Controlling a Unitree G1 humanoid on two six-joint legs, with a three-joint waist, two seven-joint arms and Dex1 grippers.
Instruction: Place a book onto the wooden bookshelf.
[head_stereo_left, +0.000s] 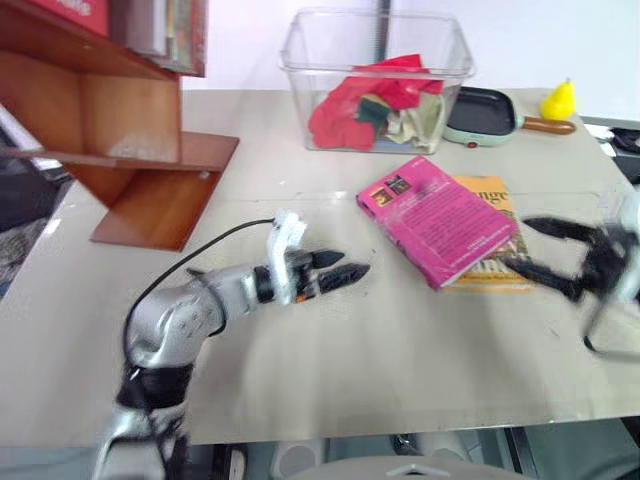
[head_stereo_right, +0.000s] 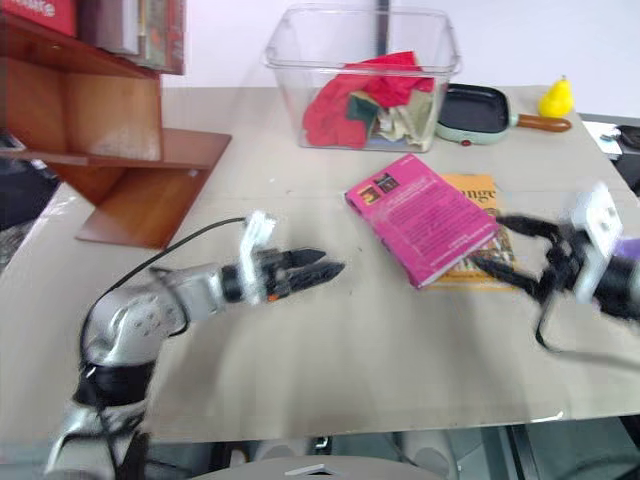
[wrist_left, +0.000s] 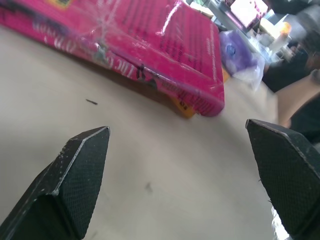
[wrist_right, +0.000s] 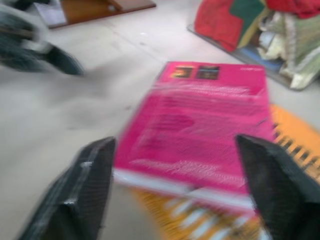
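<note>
The pink book (head_stereo_left: 438, 218) is seen lying flat on the table (head_stereo_left: 380, 350), resting partly on top of a yellow-orange book (head_stereo_left: 494, 250) and just in front of a clear bin (head_stereo_left: 376, 80) filled with cloths. It is flanked by both grippers: the left gripper (head_stereo_left: 345, 270) is held spread and empty above the table near the book's left side, and the right gripper (head_stereo_right: 505, 245) is splayed around its near right corner without clasping it. The wooden bookshelf (head_stereo_left: 120, 130) is found well apart at the far left.

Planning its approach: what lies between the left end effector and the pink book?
Only bare table: the left eye view shows nothing between the left end effector and the pink book.
</note>
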